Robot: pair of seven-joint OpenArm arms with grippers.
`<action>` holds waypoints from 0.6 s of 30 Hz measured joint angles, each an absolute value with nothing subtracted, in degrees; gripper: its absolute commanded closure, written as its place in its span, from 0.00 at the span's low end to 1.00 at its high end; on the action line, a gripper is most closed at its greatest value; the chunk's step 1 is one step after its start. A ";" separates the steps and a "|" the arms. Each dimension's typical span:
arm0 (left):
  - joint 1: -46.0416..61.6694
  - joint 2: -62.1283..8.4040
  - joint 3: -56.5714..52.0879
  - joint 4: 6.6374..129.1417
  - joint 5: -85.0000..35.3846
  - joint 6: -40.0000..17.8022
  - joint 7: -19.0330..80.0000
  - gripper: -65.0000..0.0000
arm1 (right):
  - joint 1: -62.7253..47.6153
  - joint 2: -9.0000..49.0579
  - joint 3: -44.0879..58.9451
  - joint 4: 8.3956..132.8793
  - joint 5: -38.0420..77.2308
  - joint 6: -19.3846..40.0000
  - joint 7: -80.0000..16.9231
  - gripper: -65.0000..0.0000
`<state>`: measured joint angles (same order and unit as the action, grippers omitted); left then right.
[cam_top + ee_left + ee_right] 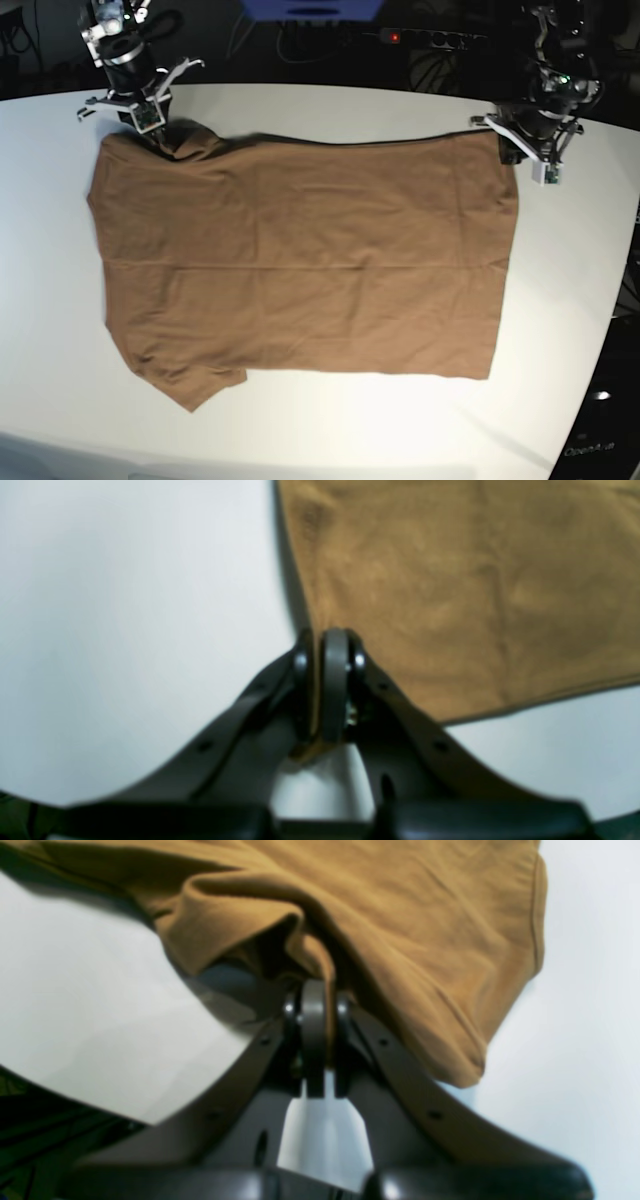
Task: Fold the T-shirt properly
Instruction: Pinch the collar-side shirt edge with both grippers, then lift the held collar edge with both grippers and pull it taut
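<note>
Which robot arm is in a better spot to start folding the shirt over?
Neither clearly. The left gripper pinches the T-shirt at its far hem corner, and the right gripper pinches bunched cloth near the far sleeve. Both look ready, so probably they lift together.

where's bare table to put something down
Free: the near strip of table below the shirt, and the side strip past its right edge. Crowded: the far edge, where the left gripper and right gripper pinch its corners.
</note>
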<state>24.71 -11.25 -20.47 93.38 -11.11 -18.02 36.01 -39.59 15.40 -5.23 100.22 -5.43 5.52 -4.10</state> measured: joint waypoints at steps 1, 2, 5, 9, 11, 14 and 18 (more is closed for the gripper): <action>24.64 -11.27 -20.47 93.41 -11.11 -18.04 36.05 0.94 | -39.70 15.38 -5.23 100.22 -5.43 5.50 -4.10 0.99; 24.69 -11.27 -20.47 93.54 -11.14 -18.04 36.07 0.94 | -39.70 15.40 -5.23 100.22 -5.43 5.54 -4.08 0.99; 24.60 -11.27 -20.47 93.80 -11.11 -18.04 36.77 0.94 | -39.70 15.40 -5.23 100.25 -5.43 5.52 -4.10 0.99; 24.60 -11.27 -20.47 93.86 -11.14 -18.04 36.80 0.94 | -39.62 15.62 -5.23 100.29 -5.43 5.52 -4.08 0.99; 24.58 -11.27 -20.47 93.89 -11.14 -18.02 36.84 0.94 | -39.03 15.73 -5.23 100.33 -5.43 5.54 -4.12 0.99; 24.64 -11.07 -20.27 95.98 -10.79 -18.00 39.55 0.94 | -38.39 16.05 -5.15 102.02 -5.52 5.52 -4.36 0.99; 24.25 -10.87 -20.08 98.41 -10.46 -18.24 45.19 0.94 | -38.39 17.30 -4.99 105.30 -5.50 5.45 -4.27 0.99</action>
<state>24.25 -10.87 -20.08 98.41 -10.46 -18.24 45.19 -38.39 17.30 -4.99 105.30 -5.50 5.45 -4.27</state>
